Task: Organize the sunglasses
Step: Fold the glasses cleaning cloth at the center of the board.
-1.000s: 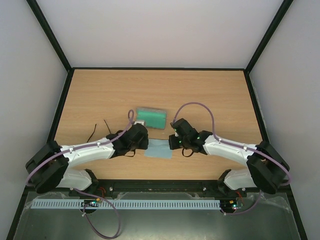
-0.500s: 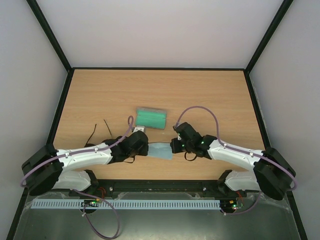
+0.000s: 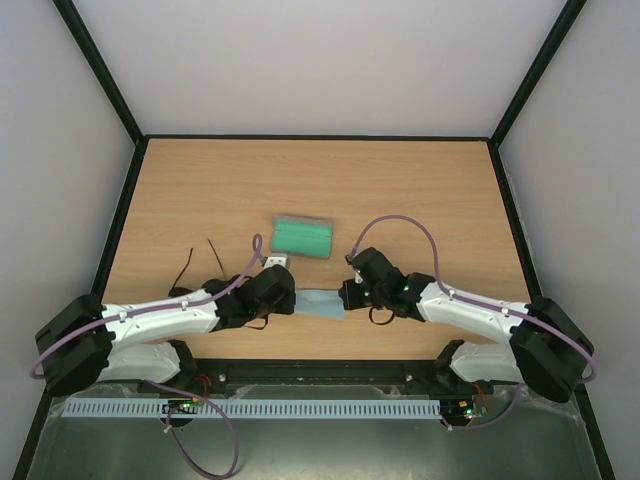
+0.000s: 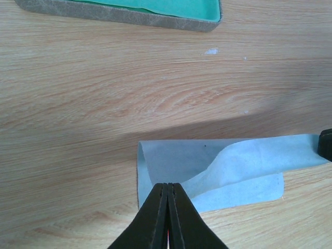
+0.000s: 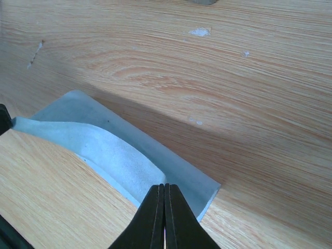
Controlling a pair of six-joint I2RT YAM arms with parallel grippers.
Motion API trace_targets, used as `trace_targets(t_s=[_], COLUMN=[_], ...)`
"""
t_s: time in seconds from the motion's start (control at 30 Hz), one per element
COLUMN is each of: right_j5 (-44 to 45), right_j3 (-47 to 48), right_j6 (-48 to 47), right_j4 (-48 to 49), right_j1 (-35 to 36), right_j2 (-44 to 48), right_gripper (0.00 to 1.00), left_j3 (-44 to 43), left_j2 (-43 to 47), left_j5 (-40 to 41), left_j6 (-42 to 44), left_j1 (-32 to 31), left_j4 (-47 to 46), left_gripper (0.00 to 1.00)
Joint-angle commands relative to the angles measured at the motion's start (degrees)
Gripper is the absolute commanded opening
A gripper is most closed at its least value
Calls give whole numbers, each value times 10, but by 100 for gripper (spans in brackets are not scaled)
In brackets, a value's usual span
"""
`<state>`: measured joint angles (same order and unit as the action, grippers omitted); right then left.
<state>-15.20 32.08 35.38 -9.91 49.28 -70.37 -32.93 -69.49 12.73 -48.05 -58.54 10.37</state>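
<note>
The light blue cloth (image 3: 320, 303) lies folded over on itself between my two grippers; it also shows in the left wrist view (image 4: 228, 163) and the right wrist view (image 5: 109, 148). My left gripper (image 3: 293, 299) (image 4: 167, 185) is shut on the cloth's left end. My right gripper (image 3: 346, 296) (image 5: 164, 187) is shut on its right end. The sunglasses show as two thin black arms (image 3: 213, 250) beside my left arm; the lenses are partly hidden under that arm. The grey case (image 3: 303, 236) with green lining lies open just beyond the cloth.
The case's near wall shows at the top of the left wrist view (image 4: 119, 13). Small white specks mark the wood (image 4: 211, 51) between the case and the cloth. Black frame rails border the table (image 3: 320, 137).
Both grippers have moved toward the table's near edge, carrying the cloth's far edge over. The cloth has gone from a wider sheet to a narrow folded strip.
</note>
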Motion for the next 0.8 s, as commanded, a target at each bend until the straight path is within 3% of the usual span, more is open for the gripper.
trace_targets(t_s=[0.0,0.77], right_j5=[-5,-17], right_j3=[-12,-59], right_j6=[8,53], right_j4=[9,41], right_j1=[7,36], right_j2=[20,45], right_gripper=[1,2], left_j3=[8,41], left_j2=[12,37], left_j5=[15,27], left_j6=[-12,-65], left_j1=[-12,-57], left_j4=[22,31], left_gripper=[2,2])
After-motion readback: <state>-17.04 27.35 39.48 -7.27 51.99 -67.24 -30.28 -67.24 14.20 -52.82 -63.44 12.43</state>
